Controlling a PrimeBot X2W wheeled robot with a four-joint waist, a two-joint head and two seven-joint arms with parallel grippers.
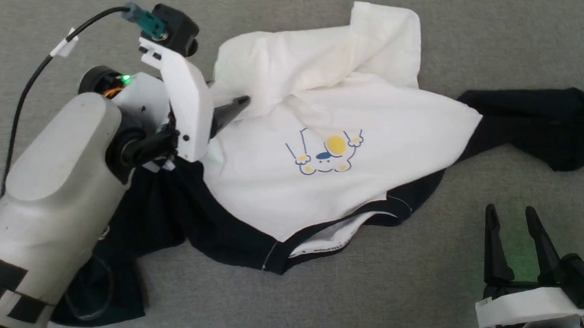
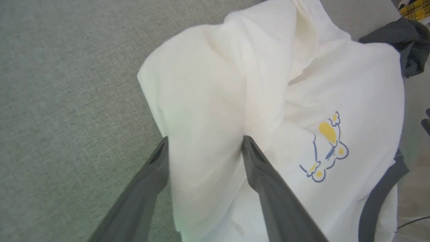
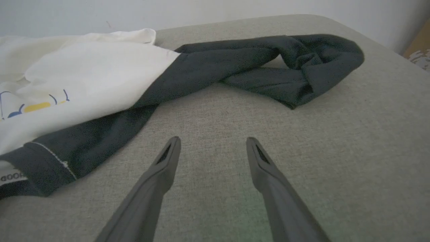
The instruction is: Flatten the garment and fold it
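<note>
Crumpled, not flat, on the grey padded surface (image 1: 415, 303): the T-shirt (image 1: 280, 183), across the middle of the head view. White body bunched into ridges toward the top of the frame, one flap folded over at upper centre. Yellow and blue chest print (image 1: 325, 153) face up near frame centre. One black sleeve (image 1: 543, 123) stretched out to the right edge, its end twisted over itself. Second sleeve (image 1: 131, 225) heaped at lower left, partly under the pale forearm (image 1: 52, 195). Black collar (image 1: 246, 242) toward the bottom, lettered white neck band (image 1: 327, 245) peeping out inside it.

Left of centre in the head view, reaching in from the lower left and pointing right: the left gripper (image 2: 204, 143). In the left wrist view, fingers (image 2: 268, 188) spread wide, astride a raised ridge of white cloth, one tip on each side of it. Not pinched together, nothing clamped.

At lower right of the head view, tips pointing up the frame: the right gripper (image 1: 509, 210), spread wide, empty, apart from the shirt. In the right wrist view, over bare grey surface, stretched sleeve beyond the tips, collar edge at lower left.

Black cable (image 1: 28, 87) curving from the left wrist camera toward the left edge
</note>
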